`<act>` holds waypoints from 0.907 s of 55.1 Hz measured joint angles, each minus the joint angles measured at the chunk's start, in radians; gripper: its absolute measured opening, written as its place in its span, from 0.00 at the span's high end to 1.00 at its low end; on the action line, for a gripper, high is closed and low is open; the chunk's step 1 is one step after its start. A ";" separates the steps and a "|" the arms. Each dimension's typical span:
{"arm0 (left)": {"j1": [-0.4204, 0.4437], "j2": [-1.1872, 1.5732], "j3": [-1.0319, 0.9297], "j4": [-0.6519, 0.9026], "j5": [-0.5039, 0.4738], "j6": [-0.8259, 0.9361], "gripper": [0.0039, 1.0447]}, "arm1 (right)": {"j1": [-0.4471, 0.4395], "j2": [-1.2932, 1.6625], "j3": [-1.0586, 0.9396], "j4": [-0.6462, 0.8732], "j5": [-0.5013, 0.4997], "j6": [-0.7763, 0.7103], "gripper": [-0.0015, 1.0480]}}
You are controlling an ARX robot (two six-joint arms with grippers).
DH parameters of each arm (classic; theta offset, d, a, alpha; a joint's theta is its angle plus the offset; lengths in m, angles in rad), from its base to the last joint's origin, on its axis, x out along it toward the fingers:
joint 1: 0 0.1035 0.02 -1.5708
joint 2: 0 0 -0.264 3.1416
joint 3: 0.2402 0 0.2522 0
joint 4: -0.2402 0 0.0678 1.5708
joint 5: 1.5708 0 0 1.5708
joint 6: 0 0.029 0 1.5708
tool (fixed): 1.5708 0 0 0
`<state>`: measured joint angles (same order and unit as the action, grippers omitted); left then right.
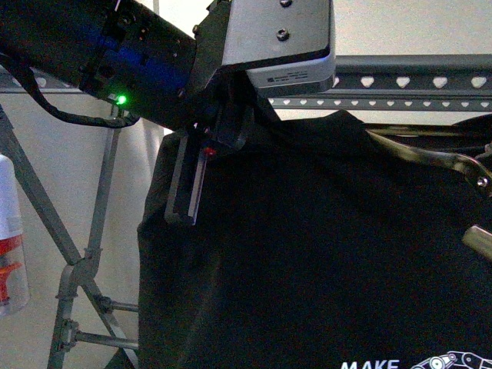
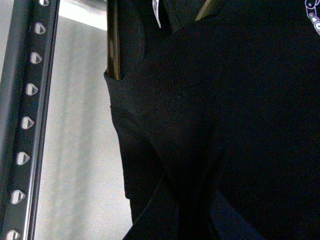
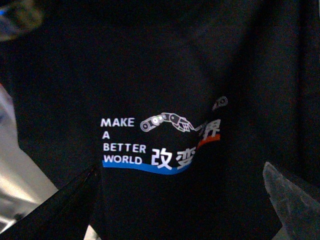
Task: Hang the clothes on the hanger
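Observation:
The black T-shirt [image 1: 323, 254] hangs spread out in front of the dark grey rack, its top edge just below the rail with heart-shaped holes [image 1: 415, 81]. My left gripper [image 1: 192, 192] is shut on the shirt's upper left edge. In the left wrist view the ribbed collar [image 2: 170, 110] bunches into the shut gripper [image 2: 185, 215], and the rail [image 2: 25, 125] runs beside it. My right gripper [image 1: 480, 207] is open at the shirt's right side. In the right wrist view its fingers [image 3: 290, 200] stand apart before the white print [image 3: 150, 145], with the gripper [image 3: 180, 210] empty.
The rack's slanted grey legs and cross braces [image 1: 77, 269] stand at the left. A white bottle with a red label [image 1: 9, 238] is at the far left edge. A pale wall lies behind the rack.

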<state>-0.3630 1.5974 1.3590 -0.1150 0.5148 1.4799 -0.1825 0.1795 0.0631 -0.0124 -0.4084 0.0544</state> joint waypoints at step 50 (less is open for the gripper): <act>0.002 0.000 0.000 0.000 -0.007 0.006 0.96 | -0.058 1.311 1.114 0.178 -0.192 -1.732 0.07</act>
<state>-0.3611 1.5974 1.3590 -0.1150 0.5079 1.4864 -0.2405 1.4902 1.1767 0.1658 -0.6006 -1.6772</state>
